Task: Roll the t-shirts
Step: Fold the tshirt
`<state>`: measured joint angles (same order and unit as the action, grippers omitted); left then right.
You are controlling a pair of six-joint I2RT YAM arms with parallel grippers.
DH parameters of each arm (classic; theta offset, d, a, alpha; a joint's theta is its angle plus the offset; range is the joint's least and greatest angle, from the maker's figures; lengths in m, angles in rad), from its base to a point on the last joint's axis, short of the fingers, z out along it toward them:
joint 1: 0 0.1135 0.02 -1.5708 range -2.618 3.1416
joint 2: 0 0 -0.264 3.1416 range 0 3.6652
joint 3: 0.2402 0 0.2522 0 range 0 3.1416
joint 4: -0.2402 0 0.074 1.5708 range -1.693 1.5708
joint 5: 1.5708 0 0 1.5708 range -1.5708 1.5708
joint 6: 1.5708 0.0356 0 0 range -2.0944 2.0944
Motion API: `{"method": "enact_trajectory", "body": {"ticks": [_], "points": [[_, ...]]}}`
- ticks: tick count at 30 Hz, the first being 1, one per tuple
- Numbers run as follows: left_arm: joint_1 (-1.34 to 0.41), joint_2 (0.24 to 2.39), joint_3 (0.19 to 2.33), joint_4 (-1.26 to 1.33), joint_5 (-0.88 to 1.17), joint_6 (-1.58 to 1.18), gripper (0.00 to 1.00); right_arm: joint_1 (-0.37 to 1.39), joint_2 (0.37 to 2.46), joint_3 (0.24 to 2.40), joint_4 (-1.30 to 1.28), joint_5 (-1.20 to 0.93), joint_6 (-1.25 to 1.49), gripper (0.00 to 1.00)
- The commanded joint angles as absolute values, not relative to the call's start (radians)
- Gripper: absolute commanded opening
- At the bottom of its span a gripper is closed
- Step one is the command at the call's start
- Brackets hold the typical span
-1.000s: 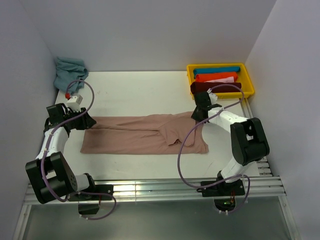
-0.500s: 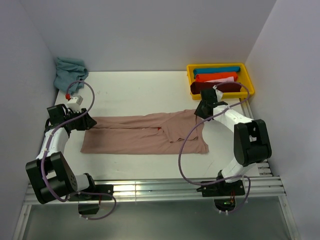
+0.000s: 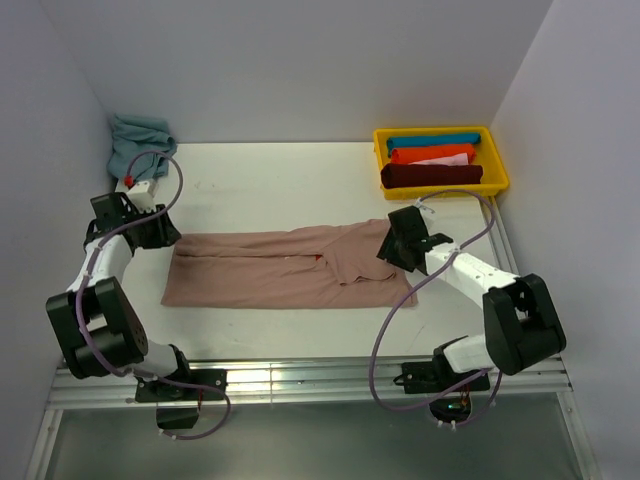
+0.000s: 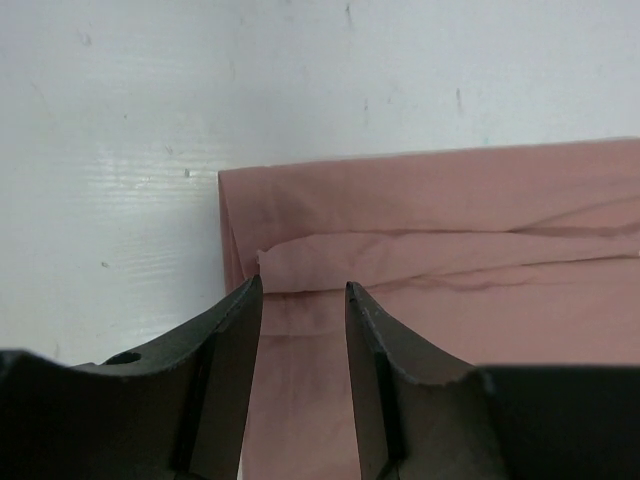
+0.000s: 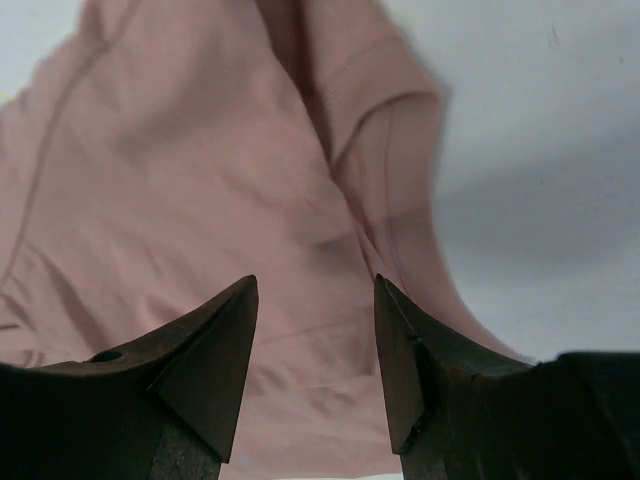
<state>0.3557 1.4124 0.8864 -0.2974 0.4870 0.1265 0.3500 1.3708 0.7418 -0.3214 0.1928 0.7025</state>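
Flat, pink tee [image 3: 280, 270] runs L–R — sleeve end at R.

The dusty pink t-shirt [image 3: 290, 268] lay flat across the middle of the surface [image 3: 280, 190], folded lengthwise into a long band running left to right. A speck of its orange print [image 3: 318, 258] showed at a fold near the centre, and a short sleeve lay over its right end. Four rolled tees, blue [image 3: 432, 141], orange [image 3: 430, 154], pale [image 3: 445, 160] and maroon [image 3: 430, 176], lay side by side in a yellow bin [image 3: 497, 160] at the far right. A teal tee [image 3: 138, 143] sat crumpled in the far left corner.
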Motion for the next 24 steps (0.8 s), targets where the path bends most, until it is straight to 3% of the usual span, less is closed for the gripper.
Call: {"method": "enact_trajectory", "body": {"ticks": [1,11,17,24], "points": [[0.354,1.478,0.96,-0.348,0.465,0.167,0.45,0.345,1.321,0.703,-0.292,0.187,0.732,0.57],[0.353,1.712,1.124,-0.396,0.448,0.164,0.44,0.362,1.207,0.612,-0.302,0.201,0.759,0.61],[0.353,1.764,1.137,-0.397,0.46,0.156,0.43,0.327,1.284,0.644,-0.275,0.198,0.718,0.71],[0.353,1.743,1.146,-0.423,0.477,0.161,0.43,0.293,1.439,0.732,-0.331,0.187,0.683,0.71]]}}
